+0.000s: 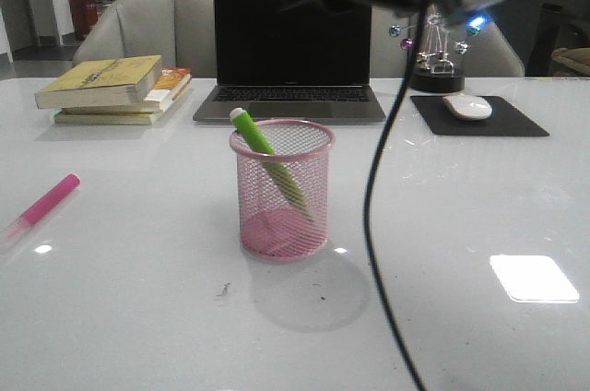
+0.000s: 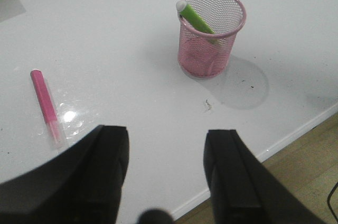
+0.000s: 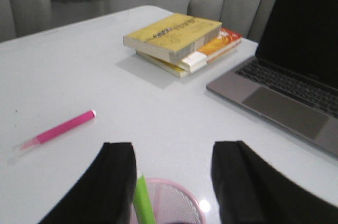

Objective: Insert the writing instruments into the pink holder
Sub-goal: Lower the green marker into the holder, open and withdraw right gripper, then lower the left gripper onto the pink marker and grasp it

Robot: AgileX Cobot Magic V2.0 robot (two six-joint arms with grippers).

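Green marker (image 1: 269,162) stands tilted inside the pink holder (image 1: 282,190), its whitish end up and leaning on the rim toward the robot's left and the far side, its lower end slanting down toward the holder's right near side. The pink marker (image 1: 44,204) lies flat on the white table (image 1: 138,308), well apart from the holder on the robot's left. Its long axis runs diagonally, the solid pink end pointing away toward the books and the paler, clear-capped end toward the near left edge.

The left gripper (image 2: 166,176) hangs over the near part of the table with its fingers spread wide and nothing between them; both markers and the holder lie beyond it. The right gripper (image 3: 173,182) sits directly above the holder, fingers likewise spread and empty, the green marker's top showing just beside its one finger.

The table is glossy white and reflects ceiling lights. At the far side rest a stack of books (image 1: 115,88), an open laptop (image 1: 290,50), a black mouse pad (image 1: 477,116) with a white mouse (image 1: 467,106), and a small Ferris-wheel-shaped toy (image 1: 437,57). A black cable (image 1: 378,216) hangs across the front view. Grey chairs (image 1: 152,27) stand behind the table.
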